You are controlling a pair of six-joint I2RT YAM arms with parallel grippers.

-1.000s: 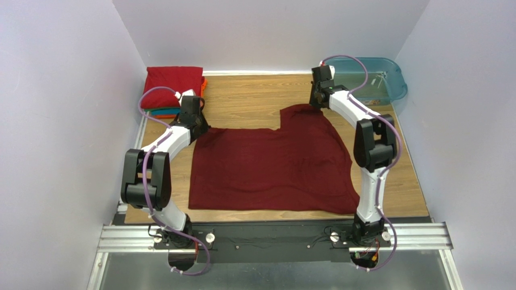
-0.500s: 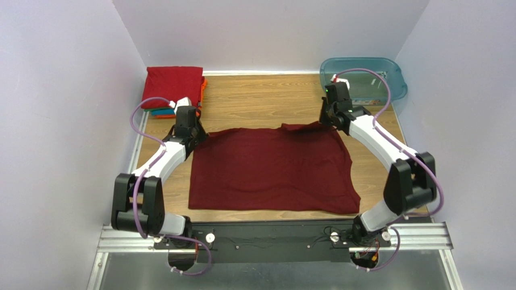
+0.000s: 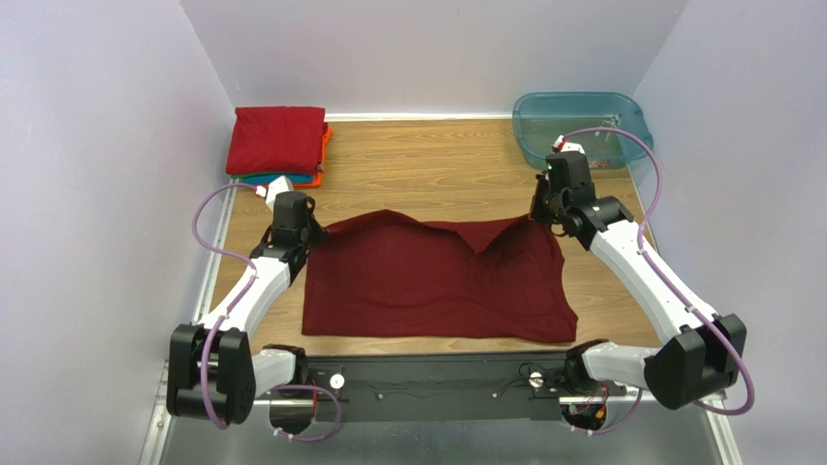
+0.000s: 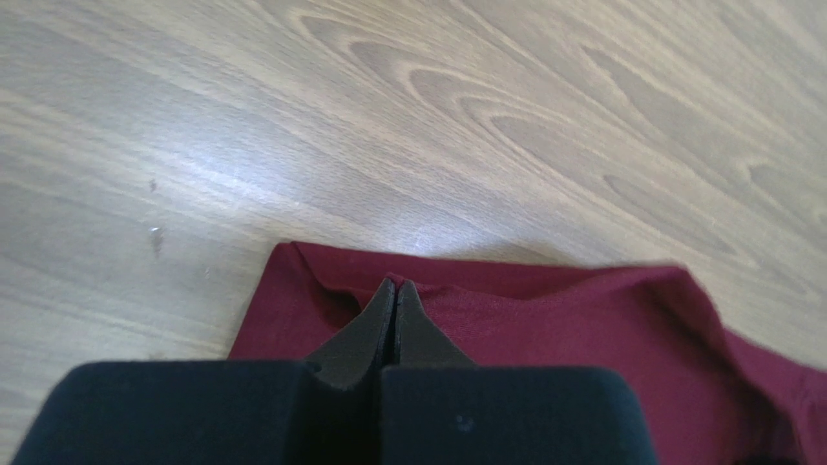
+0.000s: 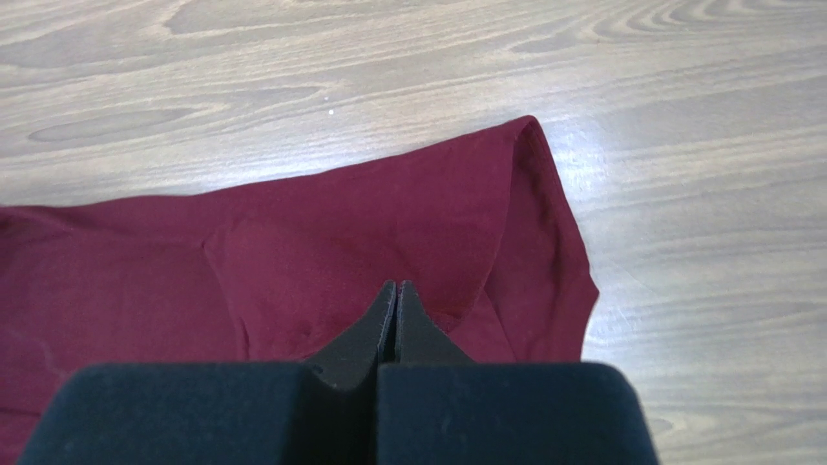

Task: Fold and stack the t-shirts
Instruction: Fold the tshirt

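A dark maroon t-shirt (image 3: 437,286) lies spread on the wooden table, its far edge lifted and turned over toward the near side. My left gripper (image 3: 313,235) is shut on the shirt's far left corner; in the left wrist view the tips (image 4: 393,284) pinch a ridge of maroon cloth (image 4: 582,320). My right gripper (image 3: 540,215) is shut on the far right corner, where the cloth (image 5: 369,223) folds over under the tips (image 5: 393,286). At the back left sits a stack of folded t-shirts (image 3: 277,139), bright red on top with orange and teal below.
A translucent teal plastic tub (image 3: 582,121) stands at the back right corner, just beyond my right arm. White walls close in the table on the left, right and back. Bare wood (image 3: 427,165) shows between the shirt and the back wall.
Both grippers have drawn toward the near edge, pulling the shirt's far edge with them. The tall flap on the right has come down into a low fold.
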